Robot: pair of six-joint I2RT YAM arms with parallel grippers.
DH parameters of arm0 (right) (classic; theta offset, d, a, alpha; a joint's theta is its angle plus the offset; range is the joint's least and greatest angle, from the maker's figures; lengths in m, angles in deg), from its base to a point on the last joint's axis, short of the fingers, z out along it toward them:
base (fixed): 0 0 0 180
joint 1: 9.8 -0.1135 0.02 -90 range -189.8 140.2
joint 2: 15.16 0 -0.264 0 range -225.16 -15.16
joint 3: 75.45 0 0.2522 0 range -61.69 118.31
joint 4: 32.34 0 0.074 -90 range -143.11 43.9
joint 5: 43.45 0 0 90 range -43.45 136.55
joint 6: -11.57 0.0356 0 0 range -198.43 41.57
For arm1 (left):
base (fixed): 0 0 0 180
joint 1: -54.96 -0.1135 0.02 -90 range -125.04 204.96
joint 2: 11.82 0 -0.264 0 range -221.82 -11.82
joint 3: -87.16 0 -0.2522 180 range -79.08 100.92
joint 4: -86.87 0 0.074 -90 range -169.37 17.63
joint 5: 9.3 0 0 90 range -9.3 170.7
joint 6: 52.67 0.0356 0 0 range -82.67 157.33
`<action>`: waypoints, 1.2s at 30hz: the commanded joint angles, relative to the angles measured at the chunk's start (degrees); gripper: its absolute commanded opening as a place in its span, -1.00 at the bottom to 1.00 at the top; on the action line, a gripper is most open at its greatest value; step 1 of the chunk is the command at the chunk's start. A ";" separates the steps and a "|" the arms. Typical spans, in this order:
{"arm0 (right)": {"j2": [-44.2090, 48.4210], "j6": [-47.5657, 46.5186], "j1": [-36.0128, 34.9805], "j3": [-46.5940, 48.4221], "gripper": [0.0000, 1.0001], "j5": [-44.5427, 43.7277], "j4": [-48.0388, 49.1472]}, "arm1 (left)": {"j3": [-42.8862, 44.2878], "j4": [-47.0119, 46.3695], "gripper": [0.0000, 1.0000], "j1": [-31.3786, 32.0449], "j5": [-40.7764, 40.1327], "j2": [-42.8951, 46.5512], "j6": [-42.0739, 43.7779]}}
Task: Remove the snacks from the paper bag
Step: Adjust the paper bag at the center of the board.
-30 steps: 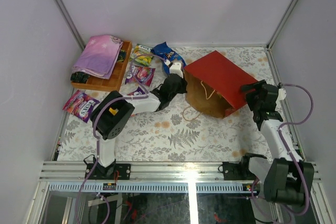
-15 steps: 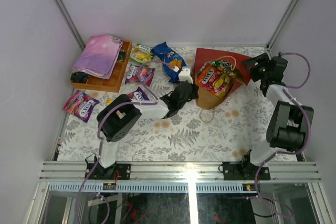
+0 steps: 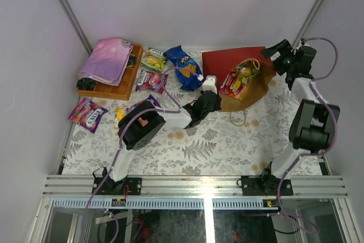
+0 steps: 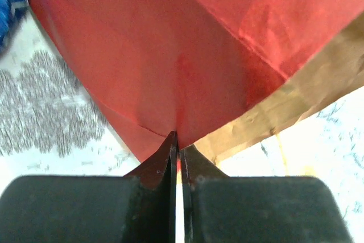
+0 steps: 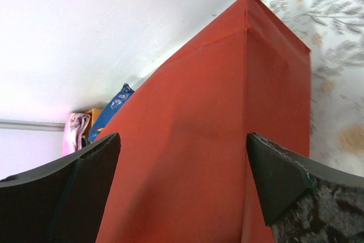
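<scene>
The red paper bag (image 3: pixel 227 61) lies tilted at the back right, its brown mouth facing up and forward. Glossy orange, yellow and green snack packets (image 3: pixel 240 79) show inside it. My left gripper (image 3: pixel 211 99) is shut on the bag's lower edge; in the left wrist view (image 4: pixel 177 138) the jaws pinch the red paper (image 4: pixel 170 44). My right gripper (image 3: pixel 280 54) is open at the bag's far right end; in the right wrist view (image 5: pixel 183 138) its fingers stand wide apart around the red wall (image 5: pixel 227 83). A dark-blue chip bag (image 3: pixel 185 66) and several packets (image 3: pixel 151 79) lie on the table.
A wooden tray (image 3: pixel 122 86) with a folded pink-purple cloth (image 3: pixel 106 60) stands at the back left. Purple packets (image 3: pixel 87 114) lie near the left edge, and a green-yellow one (image 3: pixel 153 59) lies by the tray. The back wall is close behind the bag.
The bag has swung toward the back right and tipped, so its mouth and the packets inside show more. My left gripper moved right with its edge. My right gripper moved a little back-left.
</scene>
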 commanded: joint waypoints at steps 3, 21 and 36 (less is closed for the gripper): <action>32.81 -0.74 -0.11 -19.74 0.98 -19.40 -2.80 | -4.50 -4.26 -0.93 2.80 1.44 0.06 -1.98; 89.61 13.78 -9.60 -58.14 0.79 -33.46 -33.74 | -5.77 -5.85 -0.57 1.48 3.36 3.55 -2.96; 64.32 7.80 -17.54 -60.31 0.46 -24.08 -13.85 | -11.92 -7.12 0.85 -1.21 5.09 9.68 -6.74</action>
